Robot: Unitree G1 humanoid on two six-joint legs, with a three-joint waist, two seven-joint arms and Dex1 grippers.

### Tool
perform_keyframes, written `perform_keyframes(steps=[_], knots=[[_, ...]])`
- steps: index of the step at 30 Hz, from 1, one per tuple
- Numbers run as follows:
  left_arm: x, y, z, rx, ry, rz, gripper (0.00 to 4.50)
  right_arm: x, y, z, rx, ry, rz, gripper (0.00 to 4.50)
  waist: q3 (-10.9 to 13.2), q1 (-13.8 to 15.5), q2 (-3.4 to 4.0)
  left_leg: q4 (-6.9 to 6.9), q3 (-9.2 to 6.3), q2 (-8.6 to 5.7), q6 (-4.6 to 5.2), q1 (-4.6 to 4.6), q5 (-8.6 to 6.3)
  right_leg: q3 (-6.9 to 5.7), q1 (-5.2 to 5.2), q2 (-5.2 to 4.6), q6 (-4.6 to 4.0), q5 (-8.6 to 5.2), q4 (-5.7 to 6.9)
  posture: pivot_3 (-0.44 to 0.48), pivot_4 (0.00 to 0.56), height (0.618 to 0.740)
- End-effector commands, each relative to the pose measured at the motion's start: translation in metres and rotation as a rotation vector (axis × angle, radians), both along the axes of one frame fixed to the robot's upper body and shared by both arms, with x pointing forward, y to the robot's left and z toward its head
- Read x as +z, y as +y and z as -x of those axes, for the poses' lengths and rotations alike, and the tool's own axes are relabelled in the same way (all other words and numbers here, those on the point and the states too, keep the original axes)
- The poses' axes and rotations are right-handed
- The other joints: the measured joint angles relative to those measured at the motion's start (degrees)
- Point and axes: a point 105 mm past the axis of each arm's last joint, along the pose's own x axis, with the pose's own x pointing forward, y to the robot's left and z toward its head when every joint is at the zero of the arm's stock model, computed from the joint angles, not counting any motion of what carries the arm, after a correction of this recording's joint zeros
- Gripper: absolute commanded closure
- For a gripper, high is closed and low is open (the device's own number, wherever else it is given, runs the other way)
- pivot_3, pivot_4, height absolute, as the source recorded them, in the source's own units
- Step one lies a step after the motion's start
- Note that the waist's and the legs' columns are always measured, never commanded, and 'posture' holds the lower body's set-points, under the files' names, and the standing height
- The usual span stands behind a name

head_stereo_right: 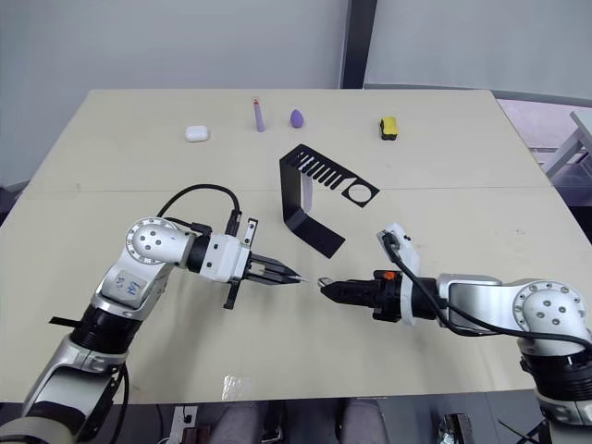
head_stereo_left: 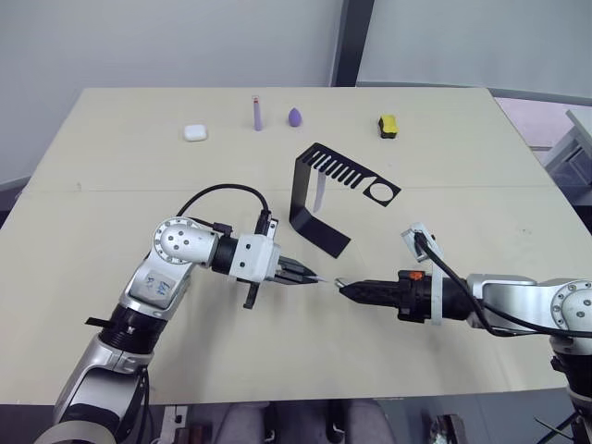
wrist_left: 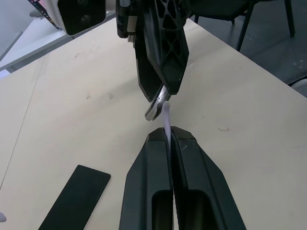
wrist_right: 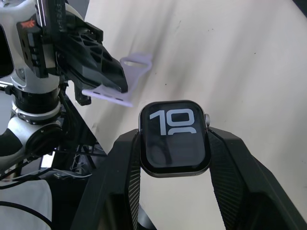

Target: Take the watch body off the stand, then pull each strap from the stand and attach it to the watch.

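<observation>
Left eye view – left gripper (head_stereo_left: pixel 310 277) pinches a pale lavender flexible strap (wrist_left: pixel 166 115). Right wrist view – right gripper (wrist_right: pixel 173 143) clamps the grey-rimmed rounded-square watch body (wrist_right: pixel 174 136) just ahead. Slight misalignment could jam the strap outside its slot.

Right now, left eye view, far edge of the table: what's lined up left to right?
White case → purple stick → purple teardrop piece → yellow-and-black block.
</observation>
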Motion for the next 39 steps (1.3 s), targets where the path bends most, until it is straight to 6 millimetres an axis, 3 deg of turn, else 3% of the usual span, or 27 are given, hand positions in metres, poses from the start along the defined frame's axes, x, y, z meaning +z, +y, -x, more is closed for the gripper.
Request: perform_keyframes(steps=[1, 39], knots=[[0.0040, -0.0037, 0.0035, -0.019, -0.011, 0.013, 4.50, 0.0083, 0.0006, -0.0007, -0.001, -0.019, -0.016, 2.98, 0.00, 0.03, 0.00, 0.00, 0.00, 0.00, 0.00, 0.00, 0.00, 0.00, 0.00, 0.00, 0.01, 0.00, 0.00, 0.000, 0.150, 0.740], [0.0045, -0.0134, 0.0010, -0.025, 0.005, 0.027, 4.50, 0.0137, 0.0040, 0.0049, 0.019, -0.049, -0.040, 2.98, 0.00, 0.08, 0.00, 0.00, -0.01, 0.01, 0.03, -0.01, 0.01, 0.02, 0.01, -0.02, 0.03, 0.02, -0.09, 0.000, 0.150, 0.740]])
